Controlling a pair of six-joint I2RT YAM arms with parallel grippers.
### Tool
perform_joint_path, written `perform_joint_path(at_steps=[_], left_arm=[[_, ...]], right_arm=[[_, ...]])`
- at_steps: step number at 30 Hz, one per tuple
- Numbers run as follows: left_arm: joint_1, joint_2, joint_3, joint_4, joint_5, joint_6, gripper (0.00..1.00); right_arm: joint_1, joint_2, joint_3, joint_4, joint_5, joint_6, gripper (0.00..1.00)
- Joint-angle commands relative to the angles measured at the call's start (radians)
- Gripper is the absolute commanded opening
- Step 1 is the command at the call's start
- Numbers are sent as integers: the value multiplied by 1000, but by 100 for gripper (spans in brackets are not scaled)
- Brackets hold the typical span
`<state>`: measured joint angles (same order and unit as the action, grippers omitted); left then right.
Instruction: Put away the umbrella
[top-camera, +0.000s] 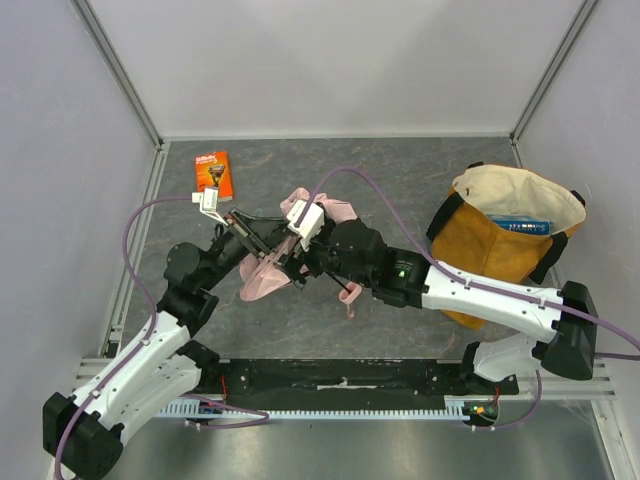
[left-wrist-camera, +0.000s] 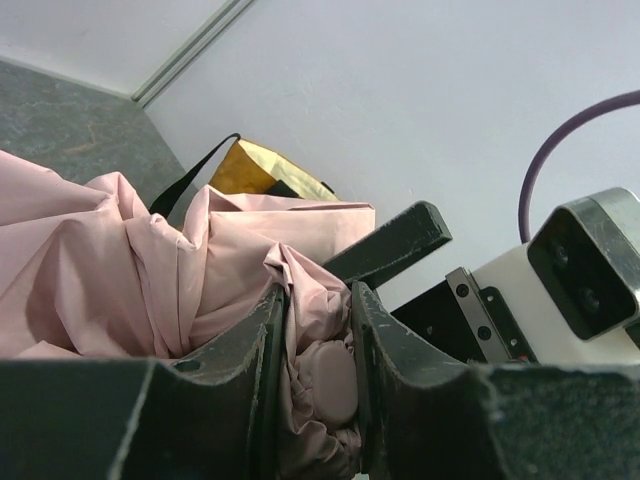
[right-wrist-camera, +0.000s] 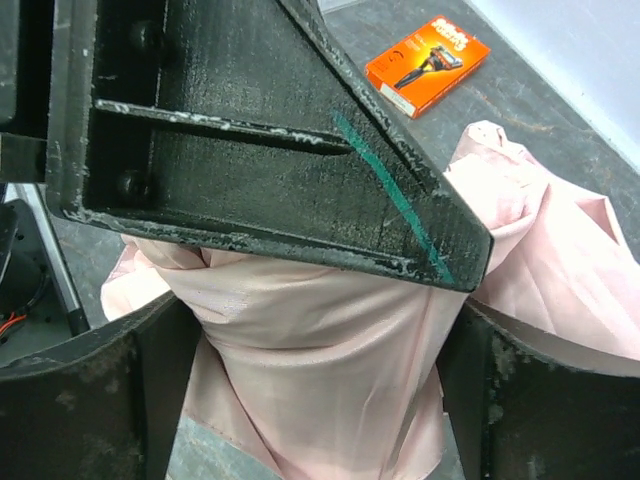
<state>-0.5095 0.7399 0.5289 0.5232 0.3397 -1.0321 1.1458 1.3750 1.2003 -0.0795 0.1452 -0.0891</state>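
The pale pink umbrella (top-camera: 262, 280) is held crumpled above mid-table between both arms. My left gripper (top-camera: 268, 243) is shut on it: in the left wrist view its jaws (left-wrist-camera: 315, 295) pinch bunched fabric (left-wrist-camera: 120, 260) and a small hard pink piece (left-wrist-camera: 332, 380). My right gripper (top-camera: 297, 262) stands open from the other side. In the right wrist view its wide-spread jaws (right-wrist-camera: 320, 335) straddle a hanging fold of the pink fabric (right-wrist-camera: 320, 360). The left gripper's black finger (right-wrist-camera: 260, 150) crosses just above that fold.
A mustard-yellow tote bag (top-camera: 490, 250) stands open at the right with a blue box (top-camera: 520, 225) inside; its top (left-wrist-camera: 250, 170) shows behind the fabric. An orange razor box (top-camera: 213, 173) lies at the back left, also in the right wrist view (right-wrist-camera: 427, 62).
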Motion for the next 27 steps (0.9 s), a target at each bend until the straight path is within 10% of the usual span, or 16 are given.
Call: perform_joint_path(at_steps=[1,10,13,17,27], left_arm=[[-31,-34,22,218,90,-192,2],[-31,-27,-6,270,85,-249,2],[-31,-25,-9,282,87,-263,2],[-32,-28,-15,284,87,-282,2],[-31,-31,-18,290,93,-309,2]], right_arm=[[9,39,-61,231,-5,28,89],[29,42,-137,385,-16,31,56],[29,45,-157,418,17,9,98],[28,55,-157,452,73,-21,97],[29,76,-137,448,102,-67,36]])
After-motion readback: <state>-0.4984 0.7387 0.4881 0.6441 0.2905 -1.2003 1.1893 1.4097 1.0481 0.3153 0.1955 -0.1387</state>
